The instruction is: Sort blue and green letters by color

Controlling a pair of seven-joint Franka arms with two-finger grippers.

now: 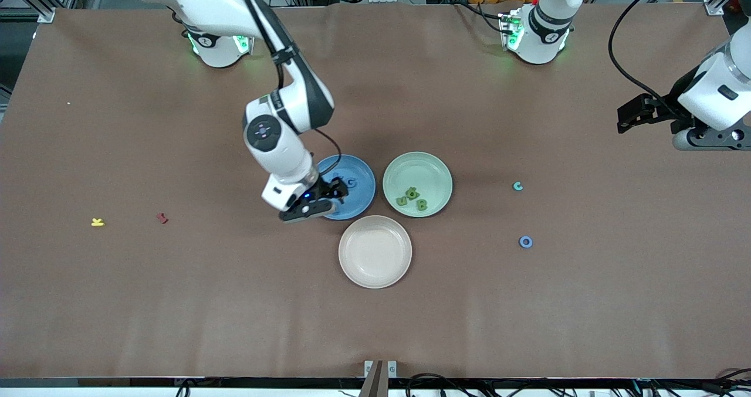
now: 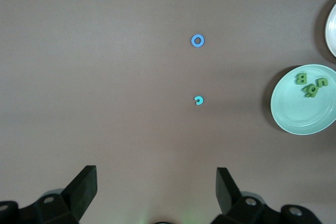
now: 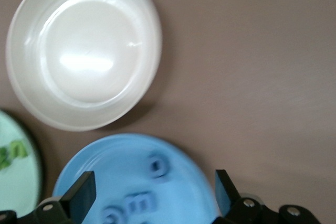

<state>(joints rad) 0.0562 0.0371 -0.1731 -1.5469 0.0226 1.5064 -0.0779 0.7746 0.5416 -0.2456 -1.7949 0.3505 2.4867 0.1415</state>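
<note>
Table: brown cloth, 3 plates clustered mid-table.
Right gripper: low over the blue plate, fingers spread apart, nothing between them.
Left gripper: waits in the air at the left arm's end of the table, fingers wide apart and empty.
Cream plate: nearest the front camera, bare.
Green plate: beside the blue plate; 3 green letters bunched inside.
Blue letters: at least 3 lie blurred in the blue plate.
Loose blue ring letter and teal c: on the cloth toward the left arm's end, apart.
Yellow letter, dark red letter: toward the right arm's end.
</note>
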